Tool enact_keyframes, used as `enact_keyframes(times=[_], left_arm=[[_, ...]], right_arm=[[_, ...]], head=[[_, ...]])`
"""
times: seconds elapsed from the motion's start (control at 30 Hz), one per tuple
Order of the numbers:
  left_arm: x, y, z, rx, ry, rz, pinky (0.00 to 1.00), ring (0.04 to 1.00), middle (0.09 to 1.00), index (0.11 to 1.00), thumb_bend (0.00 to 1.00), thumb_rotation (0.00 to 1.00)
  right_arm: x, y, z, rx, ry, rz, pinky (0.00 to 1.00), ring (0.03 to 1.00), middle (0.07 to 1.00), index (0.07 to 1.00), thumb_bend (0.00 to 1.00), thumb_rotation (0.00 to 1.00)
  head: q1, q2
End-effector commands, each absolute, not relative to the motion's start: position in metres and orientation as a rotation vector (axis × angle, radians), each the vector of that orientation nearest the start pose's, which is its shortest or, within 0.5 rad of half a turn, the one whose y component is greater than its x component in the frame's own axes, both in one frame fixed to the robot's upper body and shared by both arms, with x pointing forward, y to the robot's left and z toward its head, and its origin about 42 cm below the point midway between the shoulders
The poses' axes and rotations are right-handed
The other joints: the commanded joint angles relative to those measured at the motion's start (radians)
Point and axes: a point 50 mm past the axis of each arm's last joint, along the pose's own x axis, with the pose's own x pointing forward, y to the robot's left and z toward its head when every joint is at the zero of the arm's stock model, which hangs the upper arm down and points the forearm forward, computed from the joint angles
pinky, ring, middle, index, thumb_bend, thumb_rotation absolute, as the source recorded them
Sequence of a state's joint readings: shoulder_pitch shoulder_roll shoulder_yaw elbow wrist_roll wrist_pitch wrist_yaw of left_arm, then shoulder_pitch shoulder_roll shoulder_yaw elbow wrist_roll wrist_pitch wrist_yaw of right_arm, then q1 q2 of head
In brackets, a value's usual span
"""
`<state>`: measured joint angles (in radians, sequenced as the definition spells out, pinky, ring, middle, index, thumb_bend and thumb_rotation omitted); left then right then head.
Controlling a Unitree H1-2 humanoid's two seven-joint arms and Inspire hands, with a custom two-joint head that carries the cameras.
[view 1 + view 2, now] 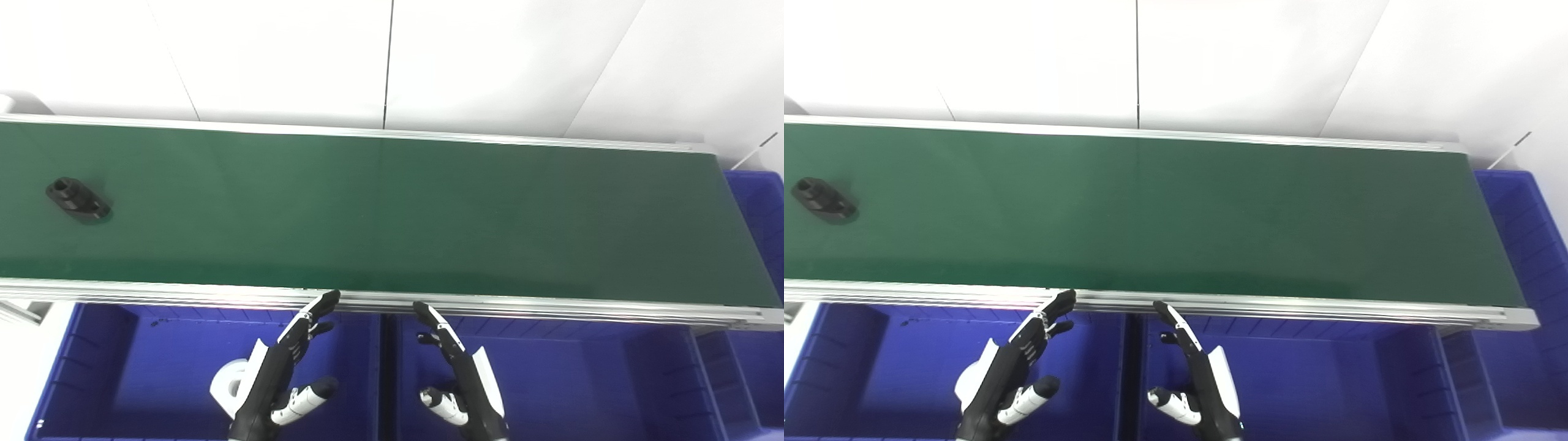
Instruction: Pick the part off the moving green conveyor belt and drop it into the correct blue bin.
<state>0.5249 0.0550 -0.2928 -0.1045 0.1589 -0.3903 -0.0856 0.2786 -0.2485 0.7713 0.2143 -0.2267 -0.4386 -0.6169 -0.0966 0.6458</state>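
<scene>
A big white wall (392,55) fills the top of the view. It is made of flat panels. A thin dark line (388,61) runs straight down where two panels meet, and lighter slanted lines mark the other joins on the left and the right. The wall looks very bright, so the light is strong and even. At the far left edge, low down, a small patch of white surface (21,367) shows.
</scene>
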Motion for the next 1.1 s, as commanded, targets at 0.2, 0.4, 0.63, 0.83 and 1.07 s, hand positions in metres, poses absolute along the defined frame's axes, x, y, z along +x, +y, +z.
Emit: enact_keyframes(times=[0.2, 0.4, 0.63, 0.83, 1.07], left_arm=[[0.0948, 0.1626, 0.0578, 0.079, -0.032, -0.291, 0.82, 0.902, 0.903, 0.871, 0.84, 0.81], [0.0952, 0.1637, 0.0569, 0.091, -0.033, -0.299, 0.82, 0.903, 0.906, 0.879, 0.83, 0.82], [0.0961, 0.1638, 0.0565, 0.092, -0.034, -0.301, 0.82, 0.898, 0.901, 0.872, 0.84, 0.81], [0.0958, 0.1625, 0.0558, 0.081, -0.032, -0.295, 0.82, 0.901, 0.903, 0.872, 0.84, 0.81], [0.0947, 0.1625, 0.0551, 0.088, -0.035, -0.297, 0.81, 0.896, 0.903, 0.877, 0.84, 0.82]], right_arm=[[0.1019, -0.1416, 0.0029, -0.21, -0.042, 0.227, 0.74, 0.89, 0.903, 0.899, 1.0, 1.0], [0.1027, -0.1413, 0.0019, -0.214, -0.043, 0.227, 0.76, 0.894, 0.904, 0.899, 1.0, 1.0], [0.1029, -0.1411, 0.0018, -0.213, -0.042, 0.223, 0.74, 0.889, 0.904, 0.899, 1.0, 1.0], [0.1027, -0.1411, 0.002, -0.21, -0.04, 0.223, 0.73, 0.885, 0.901, 0.898, 1.0, 1.0], [0.1018, -0.1411, 0.0012, -0.212, -0.038, 0.221, 0.72, 0.881, 0.898, 0.895, 1.0, 1.0]], head=[[0.001, -0.002], [0.001, -0.003], [0.001, -0.004], [0.001, -0.006], [0.002, -0.023]])
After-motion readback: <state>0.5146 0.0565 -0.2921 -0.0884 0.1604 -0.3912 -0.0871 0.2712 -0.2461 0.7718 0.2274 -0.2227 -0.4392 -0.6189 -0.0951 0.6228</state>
